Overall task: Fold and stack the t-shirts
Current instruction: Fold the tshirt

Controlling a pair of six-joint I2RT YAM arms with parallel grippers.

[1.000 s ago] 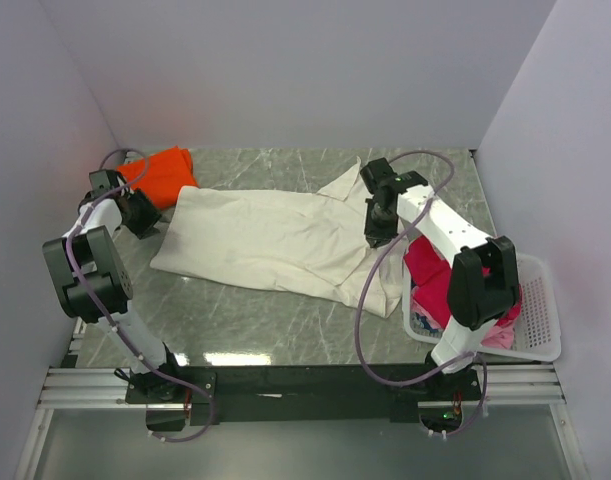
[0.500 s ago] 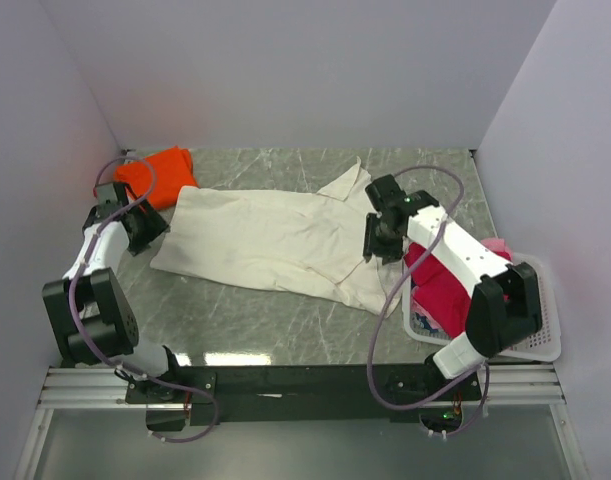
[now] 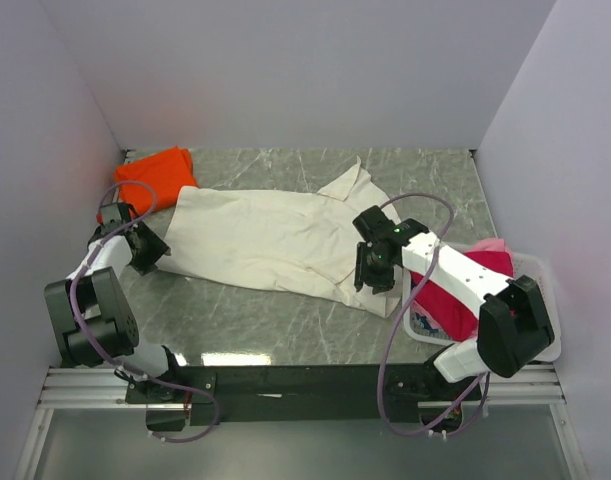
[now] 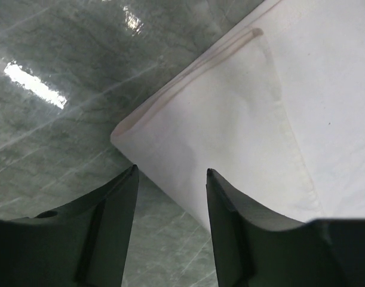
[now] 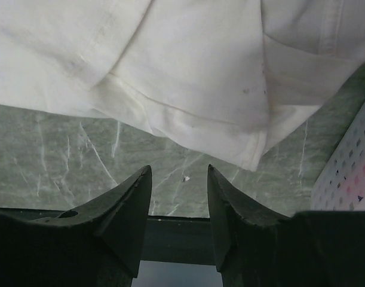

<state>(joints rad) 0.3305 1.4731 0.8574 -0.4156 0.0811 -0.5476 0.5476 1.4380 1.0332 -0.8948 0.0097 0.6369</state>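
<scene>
A large cream t-shirt point(image 3: 275, 235) lies spread across the marble table. A folded orange t-shirt point(image 3: 157, 172) lies at the back left. My left gripper point(image 3: 148, 250) is open and empty at the cream shirt's near-left corner point(image 4: 170, 119); that corner lies just ahead of my jaws. My right gripper point(image 3: 373, 272) is open and empty above the shirt's near-right hem point(image 5: 230, 125). Crimson-red and pale pink cloth point(image 3: 455, 285) sits in the white basket.
The white lattice basket point(image 3: 540, 325) stands at the right near edge; its wall shows in the right wrist view point(image 5: 352, 179). Grey walls close the table on three sides. The table's dark front rail point(image 5: 176, 239) lies nearer than my right jaws.
My left gripper has moved nearer along the table's left side, from beside the orange shirt to the cream shirt's near-left corner. My right gripper has moved nearer to the shirt's near-right hem.
</scene>
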